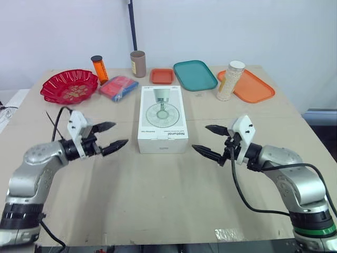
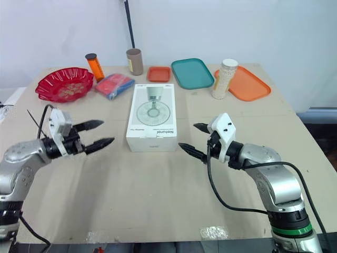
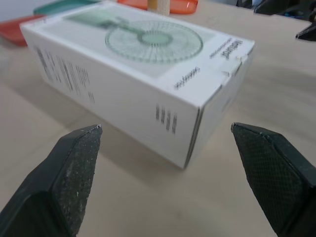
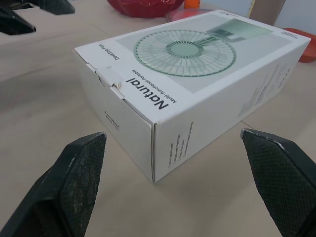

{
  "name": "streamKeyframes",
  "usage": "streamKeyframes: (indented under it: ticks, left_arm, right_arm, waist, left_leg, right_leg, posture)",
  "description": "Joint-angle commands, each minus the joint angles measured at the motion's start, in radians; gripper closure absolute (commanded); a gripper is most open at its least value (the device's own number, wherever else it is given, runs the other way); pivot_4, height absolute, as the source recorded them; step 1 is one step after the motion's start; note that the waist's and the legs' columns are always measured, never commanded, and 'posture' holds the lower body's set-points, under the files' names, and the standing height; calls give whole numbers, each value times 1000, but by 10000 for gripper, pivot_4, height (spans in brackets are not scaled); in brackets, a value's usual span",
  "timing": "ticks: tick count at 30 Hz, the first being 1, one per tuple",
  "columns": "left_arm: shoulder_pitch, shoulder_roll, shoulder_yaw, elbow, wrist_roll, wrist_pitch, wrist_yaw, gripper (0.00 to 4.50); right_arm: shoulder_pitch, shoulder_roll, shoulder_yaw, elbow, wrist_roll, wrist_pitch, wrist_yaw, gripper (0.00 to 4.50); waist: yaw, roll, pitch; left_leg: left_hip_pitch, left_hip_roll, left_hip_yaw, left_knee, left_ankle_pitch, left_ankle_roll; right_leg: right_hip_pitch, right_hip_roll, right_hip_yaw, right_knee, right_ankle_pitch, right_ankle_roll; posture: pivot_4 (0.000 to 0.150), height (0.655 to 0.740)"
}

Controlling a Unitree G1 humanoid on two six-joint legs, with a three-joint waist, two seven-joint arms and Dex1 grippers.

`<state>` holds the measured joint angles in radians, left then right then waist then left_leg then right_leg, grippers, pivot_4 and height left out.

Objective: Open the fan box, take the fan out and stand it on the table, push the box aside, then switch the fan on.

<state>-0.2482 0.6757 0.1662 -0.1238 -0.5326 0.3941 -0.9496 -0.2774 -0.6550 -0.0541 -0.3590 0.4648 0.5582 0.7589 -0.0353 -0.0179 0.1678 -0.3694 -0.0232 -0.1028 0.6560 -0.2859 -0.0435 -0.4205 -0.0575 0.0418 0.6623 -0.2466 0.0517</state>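
The box (image 1: 162, 118) lies flat and shut on the worktop (image 1: 158, 200), and it sits between the two hands, with its tuck flap (image 4: 111, 79) on the end facing them. Left hand (image 1: 120, 134): fingers apart, empty, just beside the near corner on its side, not touching. Right hand (image 1: 200, 137): same, fingers apart, empty, flap tab just ahead of it. My read: opening not yet begun, fan presumably inside. The flanking stance would let one hand brace the box while the other picks the flap. Bowl (image 1: 69, 86) and jar (image 1: 230, 80) sit well beyond both hands, past the box, so there's room to push it aside.
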Motion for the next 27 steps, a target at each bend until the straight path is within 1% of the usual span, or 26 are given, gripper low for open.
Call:
streamKeyframes:
  ticks: [1, 2, 3, 6, 7, 8, 9, 12, 13, 15, 16, 23, 27]
  left_arm:
    - [-226, -38, -8, 70, -62, -17, -58, 12255]
    - [-267, -53, -29, 94, -49, -30, -67, 13528]
    - [-292, -63, -43, 110, -37, -40, -68, 13528]
    - [-378, -127, -92, 205, 15, -90, -46, 21044]
    - [-404, -154, -104, 249, 36, -112, -32, 26026]
    - [-421, -176, -121, 300, 71, -145, -16, 26026]
    - [-428, -187, -133, 336, 96, -170, -8, 31161]
    - [-425, -208, -138, 355, 99, -193, -25, 42023]
    - [-423, -211, -130, 348, 91, -191, -26, 43692]
    - [-418, -213, -112, 332, 73, -174, -17, 43692]
    - [-418, -213, -111, 335, 79, -178, -11, 43692]
    - [-404, -235, -195, 381, 197, -247, 1, 43692]
    - [-387, -238, -197, 386, 216, -266, 7, 43692]
  right_arm:
    - [-90, 14, 5, -43, -20, -4, -46, 0]
    - [-108, 14, 35, -39, -53, -10, -54, 0]
    - [-118, 12, 55, -34, -74, -15, -58, 0]
    - [-173, 13, 118, -6, -136, -29, -67, 0]
    - [-191, 15, 140, -1, -152, -39, -62, 0]
    - [-205, 19, 162, -3, -159, -47, -47, 0]
    - [-216, 25, 177, -4, -164, -52, -37, 0]
    - [-234, 33, 195, 6, -174, -58, -28, 0]
    - [-237, 31, 199, 11, -180, -61, -25, 0]
    - [-234, 27, 202, 12, -184, -64, -17, 0]
    - [-233, 28, 204, 13, -185, -65, -12, 0]
    - [-295, 55, 271, 14, -233, -61, 6, 0]
    - [-323, 75, 311, 23, -260, -61, 12, 0]
  waist:
    - [0, 0, 0]
    - [0, 0, 0]
    - [0, 0, 0]
    - [-1, -1, 0]
    - [-1, -1, 0]
    - [-1, -1, 0]
    - [-1, -1, 0]
    - [0, -1, 0]
    - [-2, -1, 0]
    - [-5, -1, 0]
    - [-5, -1, 0]
    - [-7, -1, 0]
    - [-9, -1, 0]
  left_leg:
    - [0, 0, 0, 0, 0, 0]
    - [0, 0, 0, 0, 0, 0]
    - [0, 0, 0, 1, 0, 0]
    - [0, 0, 0, 1, 0, 0]
    - [0, -1, 0, 2, 0, 0]
    - [0, -1, 0, 2, 0, 0]
    - [0, -1, 0, 2, 0, 0]
    - [0, -1, 0, 3, 0, 0]
    - [-1, -1, 0, 3, 0, 0]
    - [-1, -1, 0, 3, 0, 0]
    - [-3, -1, -1, 4, 1, -1]
    - [-3, -1, -1, 5, 0, 0]
    - [-3, -1, -1, 5, 0, 0]
  right_leg:
    - [0, 0, 0, 0, 0, 0]
    - [0, 0, 0, 0, 0, 0]
    - [1, 0, 0, 0, 0, 0]
    - [0, 0, -1, 0, 0, 0]
    - [1, 0, 0, 0, 0, 0]
    - [1, 0, -1, 0, 0, 0]
    - [0, 0, -1, 0, 0, 0]
    - [1, 0, -1, 1, 0, 0]
    - [0, 0, -1, 1, 1, 0]
    - [0, 0, -1, 1, 1, 0]
    - [-2, 0, -1, 1, 1, 0]
    - [-2, 0, -1, 2, 1, 0]
    - [-2, 0, -1, 2, 1, 0]
  posture:
    - [1500, 7400]
    - [1500, 7400]
    - [1500, 7400]
    - [1500, 7400]
    - [1500, 7400]
    - [1500, 7400]
    - [1500, 7400]
    - [1500, 7400]
    - [1500, 7400]
    - [1500, 7400]
    - [1500, 7400]
    - [1500, 7400]
    - [1500, 7400]
